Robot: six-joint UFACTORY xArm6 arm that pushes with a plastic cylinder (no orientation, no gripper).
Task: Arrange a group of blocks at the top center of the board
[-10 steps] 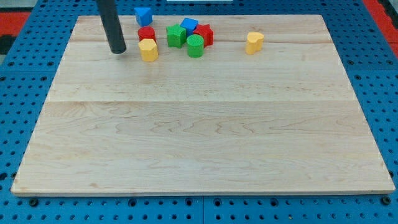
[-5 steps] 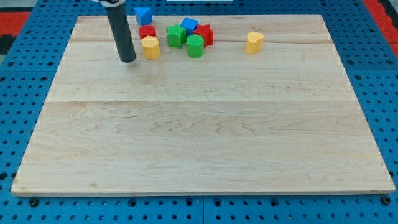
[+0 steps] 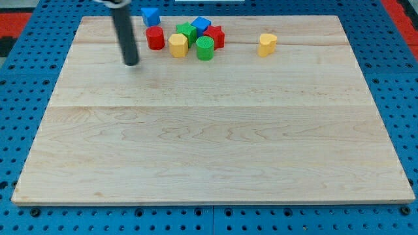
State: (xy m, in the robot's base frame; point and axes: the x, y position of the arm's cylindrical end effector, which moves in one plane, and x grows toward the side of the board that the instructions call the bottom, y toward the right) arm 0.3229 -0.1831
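In the camera view, my tip (image 3: 132, 63) rests on the wooden board (image 3: 209, 130) in its upper-left part, to the view's left of the blocks and a little lower than them, touching none. I carry no fingers, only the dark rod (image 3: 124, 32), whose upper end is cut off by the view's top and looks blurred.

The blocks sit in a cluster near the board's top edge, around its centre. The blue triangular block lies right at that edge, partly over it. Just below it stands the red cylinder (image 3: 155, 38), nearest my tip. The yellow block (image 3: 177, 45) is just beside the red cylinder on the view's right and touches the green block (image 3: 187, 31) behind it. The green cylinder (image 3: 205, 47) stands close by, with a red block (image 3: 215, 36) behind it and a second blue block (image 3: 201, 25) at the back; these crowd together and partly hide each other, so their shapes are hard to make out. A yellow heart-shaped block (image 3: 266, 44) sits apart on the view's right.

Below the cluster the board lies open to its left, right and bottom edges. The blue perforated table (image 3: 19, 98) surrounds the board.
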